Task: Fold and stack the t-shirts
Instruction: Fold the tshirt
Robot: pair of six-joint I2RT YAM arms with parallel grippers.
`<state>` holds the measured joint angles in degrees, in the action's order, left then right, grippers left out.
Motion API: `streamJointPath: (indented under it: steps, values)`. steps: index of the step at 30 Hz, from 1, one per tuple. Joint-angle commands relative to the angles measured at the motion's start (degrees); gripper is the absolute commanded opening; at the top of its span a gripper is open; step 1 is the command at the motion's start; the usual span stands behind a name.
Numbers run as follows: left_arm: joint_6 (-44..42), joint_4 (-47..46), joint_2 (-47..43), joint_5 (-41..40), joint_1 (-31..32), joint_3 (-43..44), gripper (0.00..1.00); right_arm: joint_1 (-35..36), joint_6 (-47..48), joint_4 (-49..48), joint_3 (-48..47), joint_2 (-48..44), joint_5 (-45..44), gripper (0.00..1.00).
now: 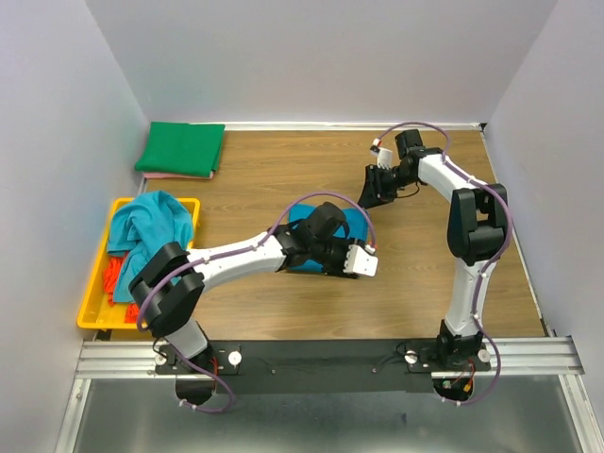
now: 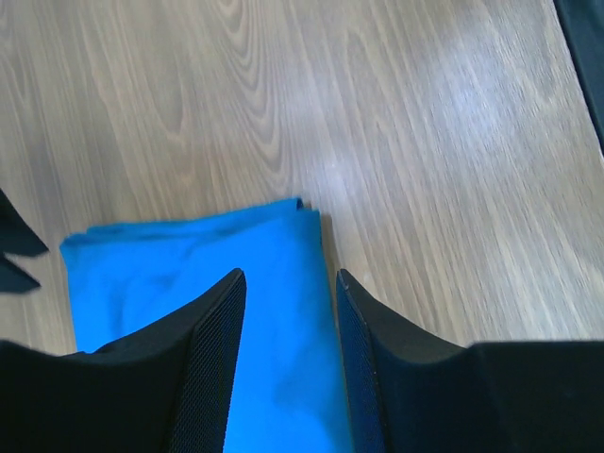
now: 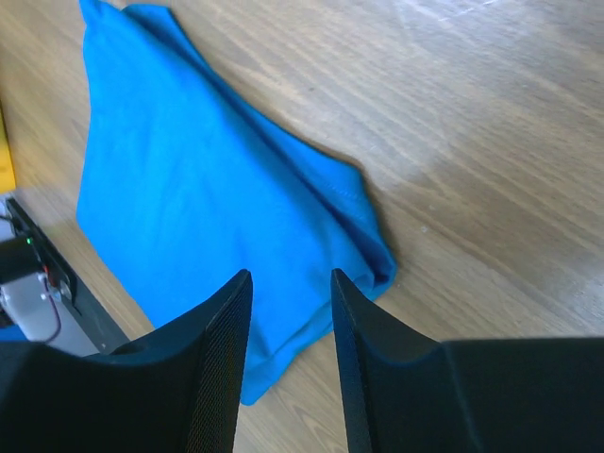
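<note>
Bright blue t-shirt (image 2: 170, 269), green t-shirt (image 1: 181, 148), yellow tray (image 1: 92, 304), wood-grain table (image 1: 283, 170)

Top view: high behind the arm bases (image 1: 321, 363), looking down over the whole table (image 1: 283, 179). 2 wrist views: close above the table, tilted down, right one nearer. All 3 share the blue shirt (image 1: 356, 223) mid-table.

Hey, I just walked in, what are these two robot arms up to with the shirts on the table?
The two arms are folding t-shirts. A blue t-shirt lies folded up mid-table. The left end effector hovers low over it, jaws open and gripping nothing. The right end effector is just beyond the left one, also open and empty, with its camera looking at the same shirt. A folded green t-shirt sits in the far left corner. A crumpled teal t-shirt and an orange-red t-shirt lie in the yellow tray, not yet folded.
</note>
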<state>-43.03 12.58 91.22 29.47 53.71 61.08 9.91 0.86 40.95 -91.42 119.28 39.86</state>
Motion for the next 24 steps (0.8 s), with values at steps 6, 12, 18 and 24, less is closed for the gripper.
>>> streamJointPath:
  steps: [6,12,18,24]
  values:
    - [1.54,-4.32,8.44,-4.69,2.71,3.69,0.52,0.2,-4.82,-3.6,2.29,1.3,-2.5,0.48]
    - [0.93,-5.11,11.96,-6.09,2.71,5.19,0.52,0.2,-5.17,-3.68,4.14,1.3,-3.21,0.5]
    - [-0.21,-5.46,13.89,-5.66,2.71,4.75,0.43,0.2,-5.52,-3.6,6.07,-0.54,-3.55,0.51]
    - [-1.62,-6.43,14.34,-5.31,2.71,1.77,0.27,0.11,-5.43,-3.86,7.13,-0.37,-4.61,0.49]
